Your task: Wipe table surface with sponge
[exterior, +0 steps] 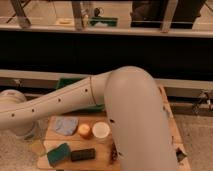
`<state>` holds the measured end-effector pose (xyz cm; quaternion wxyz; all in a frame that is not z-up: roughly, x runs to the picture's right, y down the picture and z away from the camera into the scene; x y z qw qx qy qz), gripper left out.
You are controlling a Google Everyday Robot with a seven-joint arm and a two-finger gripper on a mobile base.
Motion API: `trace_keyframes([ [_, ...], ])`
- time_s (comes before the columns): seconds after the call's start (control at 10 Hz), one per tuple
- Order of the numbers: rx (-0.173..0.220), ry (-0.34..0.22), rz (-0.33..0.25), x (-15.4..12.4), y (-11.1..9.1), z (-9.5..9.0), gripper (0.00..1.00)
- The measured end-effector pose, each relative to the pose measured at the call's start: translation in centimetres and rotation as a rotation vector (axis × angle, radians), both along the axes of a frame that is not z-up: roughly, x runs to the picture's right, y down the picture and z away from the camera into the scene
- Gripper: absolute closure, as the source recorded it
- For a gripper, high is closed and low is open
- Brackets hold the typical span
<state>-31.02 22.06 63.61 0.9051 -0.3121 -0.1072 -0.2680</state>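
The sponge [59, 154], teal-green on top, lies flat near the front left corner of the table surface [100, 152], a light-brown wooden top. My white arm sweeps from the lower right across the table, and its wrist is at the far left. Below the wrist, my gripper [36, 146] shows only as a pale shape at the table's left edge, just left of the sponge. It does not touch the sponge.
A black block [82, 154] lies right of the sponge. Behind them are a pale blue-grey cloth [66, 125], an orange [85, 131] and a white cup [101, 130]. A green tray [67, 83] at the back is partly hidden by the arm [135, 115].
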Motion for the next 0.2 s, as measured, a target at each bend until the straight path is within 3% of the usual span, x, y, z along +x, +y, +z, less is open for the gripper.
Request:
trace_keyframes([
  [0.2,0.008,0.000,0.004,0.11,-0.26,0.10,0.20],
])
